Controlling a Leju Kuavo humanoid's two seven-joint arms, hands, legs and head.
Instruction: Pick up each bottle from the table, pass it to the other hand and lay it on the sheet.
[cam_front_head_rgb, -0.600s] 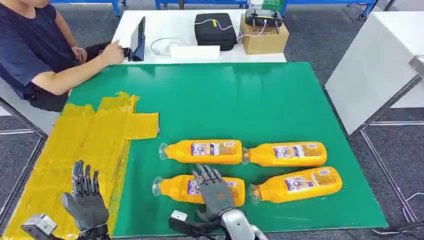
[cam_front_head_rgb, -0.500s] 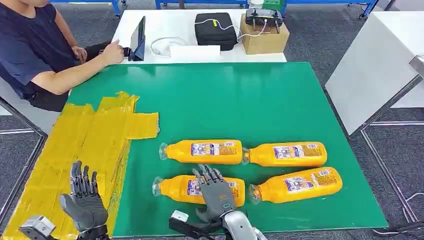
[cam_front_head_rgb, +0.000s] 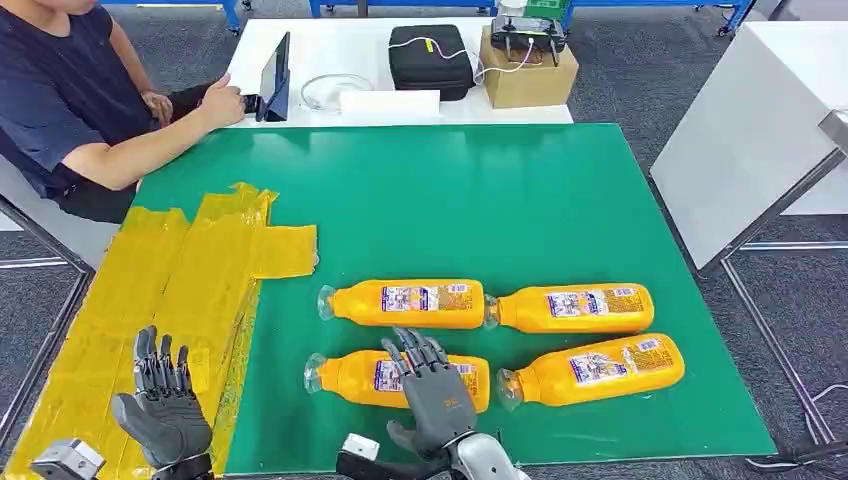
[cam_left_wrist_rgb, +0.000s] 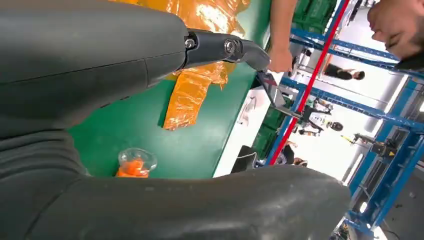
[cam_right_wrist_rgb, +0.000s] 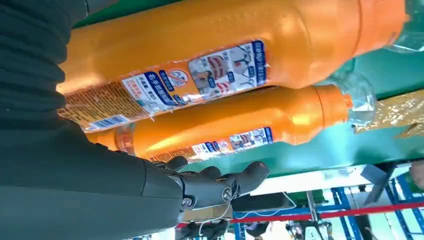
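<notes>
Several orange bottles lie on their sides on the green table (cam_front_head_rgb: 480, 200). My right hand (cam_front_head_rgb: 432, 390) hovers over the near left bottle (cam_front_head_rgb: 345, 377), fingers spread, holding nothing. In the right wrist view that bottle (cam_right_wrist_rgb: 225, 45) lies just beyond my fingers (cam_right_wrist_rgb: 220, 185), with the far left bottle (cam_right_wrist_rgb: 240, 125) behind it. The far left bottle (cam_front_head_rgb: 405, 303), far right bottle (cam_front_head_rgb: 575, 309) and near right bottle (cam_front_head_rgb: 595, 368) lie untouched. My left hand (cam_front_head_rgb: 160, 405) is open above the near part of the yellow sheet (cam_front_head_rgb: 170, 280). The left wrist view shows a bottle's clear cap (cam_left_wrist_rgb: 135, 162) and the sheet (cam_left_wrist_rgb: 195, 95).
A person (cam_front_head_rgb: 70, 100) sits at the far left with a hand at a tablet (cam_front_head_rgb: 278, 75) on a white table. A black case (cam_front_head_rgb: 430, 58) and a cardboard box (cam_front_head_rgb: 528, 68) stand there too. A white panel (cam_front_head_rgb: 750, 130) lies off the table's right edge.
My left hand has stayed where it was over the sheet. My right hand has risen a little over the same bottle. The bottles have not moved.
</notes>
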